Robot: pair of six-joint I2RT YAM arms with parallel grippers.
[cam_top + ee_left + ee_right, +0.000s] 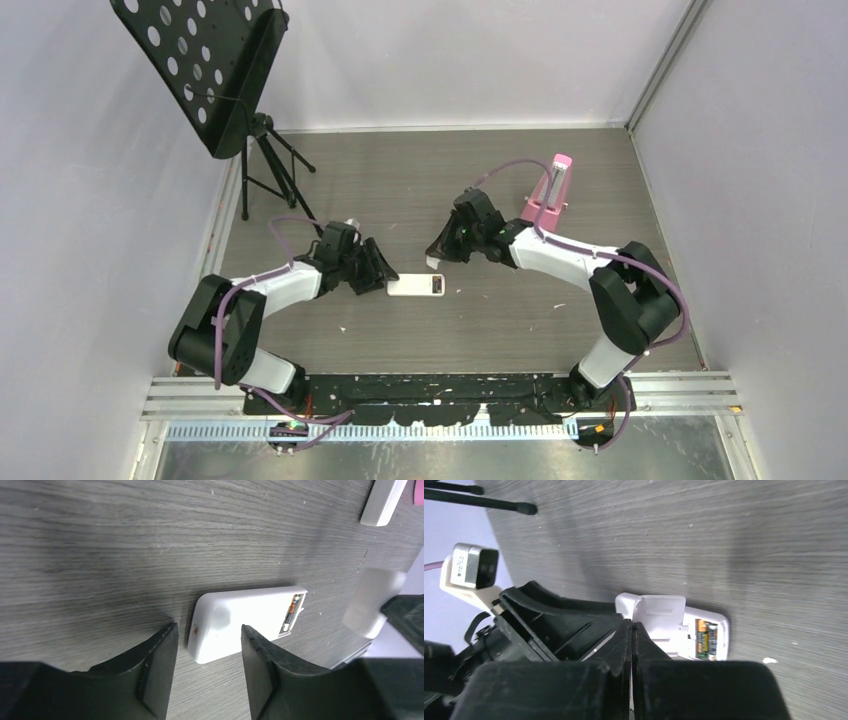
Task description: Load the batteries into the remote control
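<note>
Grey wood-grain table (pixel 500 180), black music stand (pixel 205 60) at the far left, pink wedge-shaped thing (pixel 548 195) far right. Left gripper (pixel 209 629) is spread wide and grips nothing, its fingers either side of the left end of the remote control (pixel 410 287). The remote lies mid-table, back up, compartment uncovered. Right gripper (pixel 631 625) is pinched tight on a white battery cover (pixel 659 612). The batteries (pixel 705 639) sit inside, orange and green labels too small to read.
</note>
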